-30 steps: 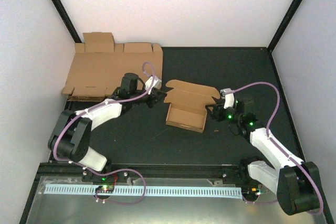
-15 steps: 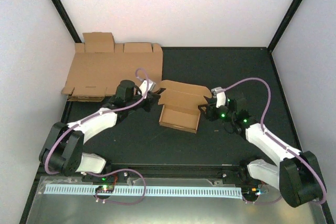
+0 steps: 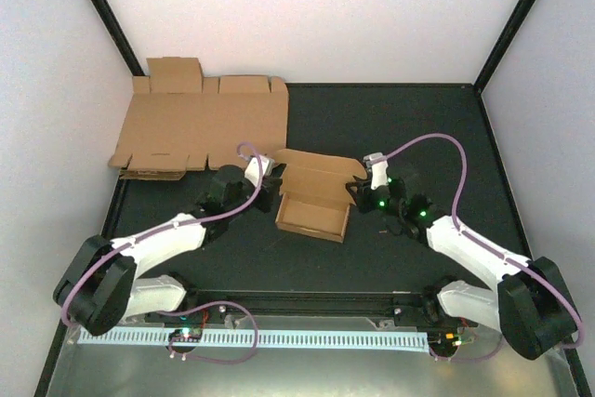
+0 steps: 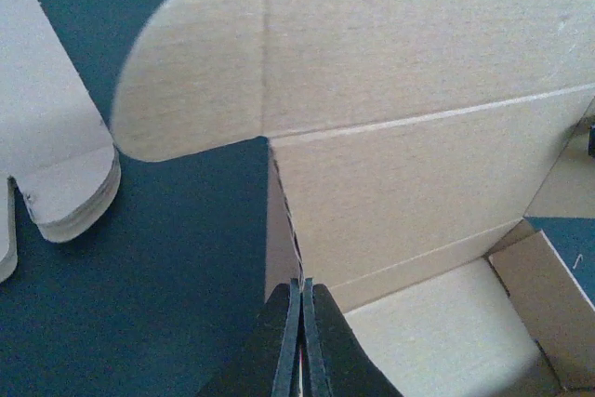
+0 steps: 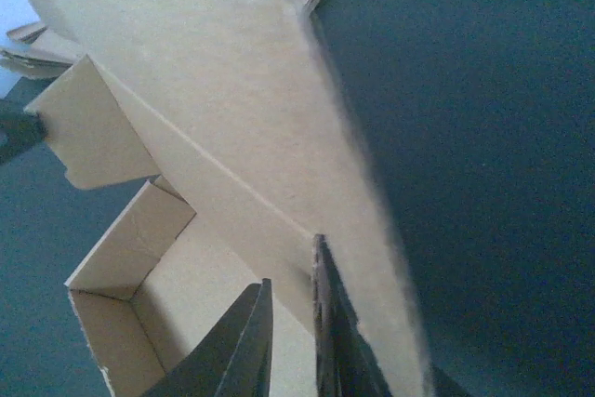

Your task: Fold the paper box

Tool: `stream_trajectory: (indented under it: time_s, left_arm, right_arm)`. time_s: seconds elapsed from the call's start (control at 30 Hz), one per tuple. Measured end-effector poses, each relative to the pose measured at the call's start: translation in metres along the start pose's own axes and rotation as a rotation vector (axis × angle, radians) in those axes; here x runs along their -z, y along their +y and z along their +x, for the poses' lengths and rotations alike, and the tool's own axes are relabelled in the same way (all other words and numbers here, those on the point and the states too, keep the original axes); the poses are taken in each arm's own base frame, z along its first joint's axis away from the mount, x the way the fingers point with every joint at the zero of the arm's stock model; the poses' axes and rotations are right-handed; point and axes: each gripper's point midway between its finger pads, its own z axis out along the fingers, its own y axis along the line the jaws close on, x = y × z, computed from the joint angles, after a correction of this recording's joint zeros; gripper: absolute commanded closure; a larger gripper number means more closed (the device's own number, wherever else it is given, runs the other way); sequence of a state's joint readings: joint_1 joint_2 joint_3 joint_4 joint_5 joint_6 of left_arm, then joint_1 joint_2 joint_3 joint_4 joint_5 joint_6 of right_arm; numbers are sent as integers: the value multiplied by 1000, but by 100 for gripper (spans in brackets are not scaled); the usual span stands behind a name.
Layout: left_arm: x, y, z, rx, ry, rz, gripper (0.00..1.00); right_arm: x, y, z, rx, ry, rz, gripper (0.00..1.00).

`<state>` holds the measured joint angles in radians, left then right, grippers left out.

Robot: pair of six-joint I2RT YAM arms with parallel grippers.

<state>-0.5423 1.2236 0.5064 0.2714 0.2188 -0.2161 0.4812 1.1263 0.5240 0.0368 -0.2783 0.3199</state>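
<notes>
The paper box (image 3: 311, 217) stands half-folded at the middle of the dark table, its tray open upward and its lid panel raised at the back. My left gripper (image 3: 271, 194) is at its left side. In the left wrist view that gripper (image 4: 302, 285) is shut at the left edge of the box's raised lid. My right gripper (image 3: 354, 196) is at the box's right end. In the right wrist view its jaws (image 5: 290, 271) stand a narrow gap apart. One finger is above the tray and the other lies against the box's raised panel (image 5: 214, 137).
A stack of larger flat cardboard sheets (image 3: 200, 123) lies at the back left, its rounded tabs (image 4: 56, 165) close to the box's left flap. White enclosure walls stand at the back and sides. A metal rail (image 3: 279, 337) runs along the near edge.
Both grippers and the box have shifted left, the left gripper and the box also toward the near edge. The right jaws have narrowed. The left gripper has stayed shut at the lid's left edge.
</notes>
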Motion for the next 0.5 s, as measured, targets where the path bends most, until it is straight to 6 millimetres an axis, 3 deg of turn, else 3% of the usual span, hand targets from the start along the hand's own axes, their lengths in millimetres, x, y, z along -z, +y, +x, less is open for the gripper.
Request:
stream_trajectory:
  time_s: [0.37, 0.5]
  left_arm:
    - [11, -15, 6, 12, -94, -64, 98]
    - [11, -18, 19, 23, -94, -66, 98]
  right_arm:
    - [-9, -1, -2, -17, -49, 101, 80]
    - [-9, -3, -2, -24, -77, 125, 79]
